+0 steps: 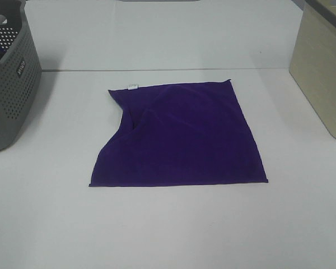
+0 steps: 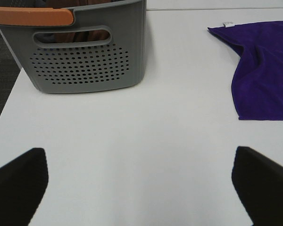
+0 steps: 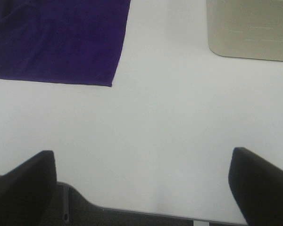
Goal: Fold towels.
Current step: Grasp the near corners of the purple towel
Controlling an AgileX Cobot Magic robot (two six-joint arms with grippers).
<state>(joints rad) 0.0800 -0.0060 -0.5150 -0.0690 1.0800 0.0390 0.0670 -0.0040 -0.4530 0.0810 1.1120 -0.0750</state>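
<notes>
A deep purple towel lies spread flat in the middle of the white table, with a small white tag at its far left corner and a crease along its left edge. It shows also in the left wrist view and the right wrist view. Neither gripper appears in the exterior high view. My left gripper is open and empty above bare table, apart from the towel. My right gripper is open and empty near the table's front edge, apart from the towel.
A grey perforated basket with an orange handle stands at the far left. A beige bin stands at the far right; it also shows in the right wrist view. The table's front edge lies under my right gripper.
</notes>
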